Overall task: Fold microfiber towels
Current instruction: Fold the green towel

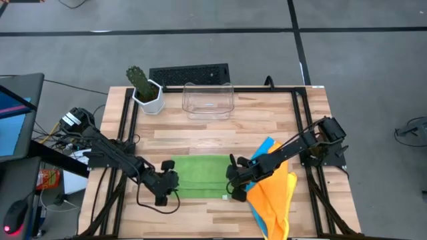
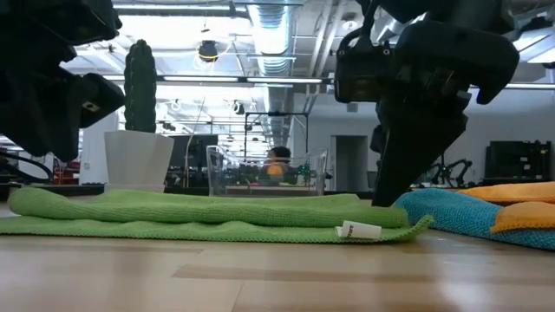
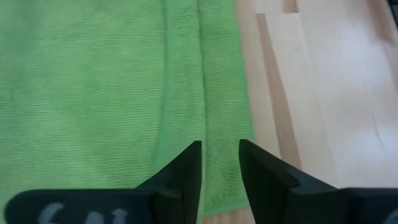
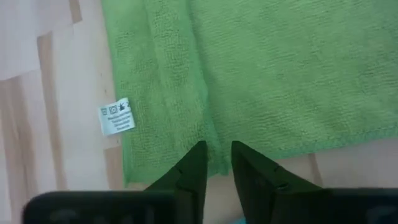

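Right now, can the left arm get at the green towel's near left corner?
Probably yes. The left gripper hangs right over the green towel at its left edge, fingers slightly apart, and nothing lies between them. The right gripper is over the opposite edge, out of the way.

One camera hangs overhead and looks straight down on the whole wooden surface [image 1: 220,143], with the green towel [image 1: 199,175] low in its middle. Another sits at surface height close before that towel [image 2: 208,217], facing level into the room beyond. Each wrist camera looks steeply down past its own fingers [image 3: 186,171] [image 4: 193,165], very near the towel. All four views share the green towel.
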